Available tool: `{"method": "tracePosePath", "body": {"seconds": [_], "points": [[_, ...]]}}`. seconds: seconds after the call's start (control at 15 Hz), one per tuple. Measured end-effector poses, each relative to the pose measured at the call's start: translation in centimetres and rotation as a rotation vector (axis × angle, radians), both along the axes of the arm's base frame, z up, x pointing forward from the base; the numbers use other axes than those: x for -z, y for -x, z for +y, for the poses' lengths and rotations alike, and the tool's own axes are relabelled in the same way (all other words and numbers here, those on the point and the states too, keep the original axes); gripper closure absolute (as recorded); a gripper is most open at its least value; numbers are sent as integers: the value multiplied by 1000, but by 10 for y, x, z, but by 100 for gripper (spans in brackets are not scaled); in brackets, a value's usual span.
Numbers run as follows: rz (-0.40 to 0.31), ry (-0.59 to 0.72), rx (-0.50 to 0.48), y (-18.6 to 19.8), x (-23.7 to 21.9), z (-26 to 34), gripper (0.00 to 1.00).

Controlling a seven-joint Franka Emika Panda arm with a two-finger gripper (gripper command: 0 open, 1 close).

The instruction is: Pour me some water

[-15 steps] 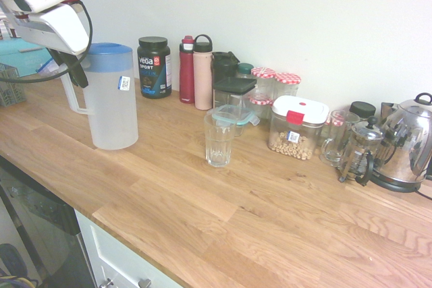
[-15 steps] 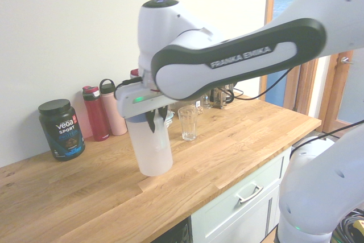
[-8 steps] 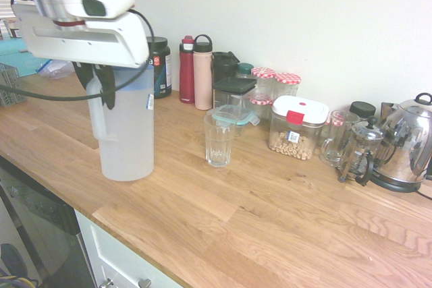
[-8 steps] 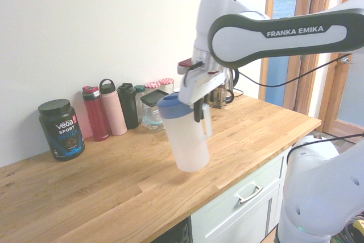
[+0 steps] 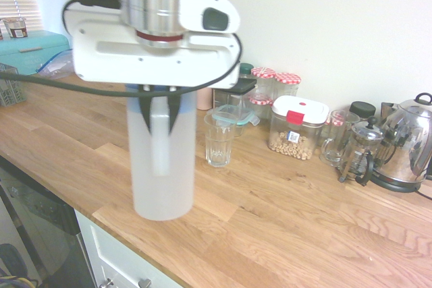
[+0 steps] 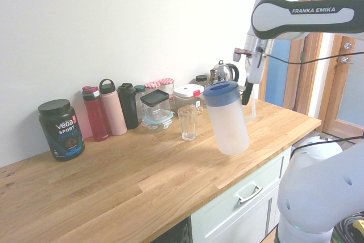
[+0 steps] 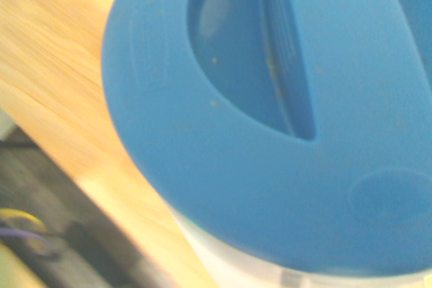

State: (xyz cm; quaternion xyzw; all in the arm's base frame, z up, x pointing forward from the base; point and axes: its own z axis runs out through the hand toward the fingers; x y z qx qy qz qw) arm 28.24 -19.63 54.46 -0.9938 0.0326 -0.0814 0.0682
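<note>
Your gripper (image 6: 248,102), clamped on the handle, has carried the pitcher (image 6: 226,118) off the counter (image 6: 142,180), from frame left to right of the glass (image 6: 188,122). It hangs slightly tilted at centre-right of the second exterior view; judged next: tip toward the glass.

The pitcher (image 6: 227,118) hangs tilted above the wooden countertop (image 6: 142,186), clear of its surface, near the front edge; the gripper (image 6: 248,92) is at its handle, on the side away from the drinking glass (image 6: 188,123); the glass stands on the countertop between the pitcher and the row along the wall. In that row, seen from the second exterior view, the protein tub (image 6: 61,128) stands furthest left; right of it come two water bottles (image 6: 96,113) side by side, then a shaker bottle (image 6: 128,106), stacked storage containers (image 6: 155,108), checked-lid jars (image 6: 165,87), a cereal container (image 6: 187,97); the kettle (image 6: 222,73) stands at the far right, partly behind the pitcher.
</note>
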Motion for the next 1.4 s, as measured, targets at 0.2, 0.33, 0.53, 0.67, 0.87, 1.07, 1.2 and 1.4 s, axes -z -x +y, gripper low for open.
{"method": "tracePosePath", "body": {"seconds": [0.2,0.33,0.53,0.67,0.87,1.07,1.2,1.4], "points": [[-73,-12,-136,-20,4,-54,100],[-79,-9,-182,-45,0,-68,100],[-55,38,-206,-87,-15,-77,100],[-20,102,-212,-109,-22,-76,100],[17,209,-246,-137,-34,-51,100],[46,316,-277,-151,-39,-29,100],[65,390,-281,-157,-42,-20,100],[89,489,-278,-165,-41,-6,100]]}}
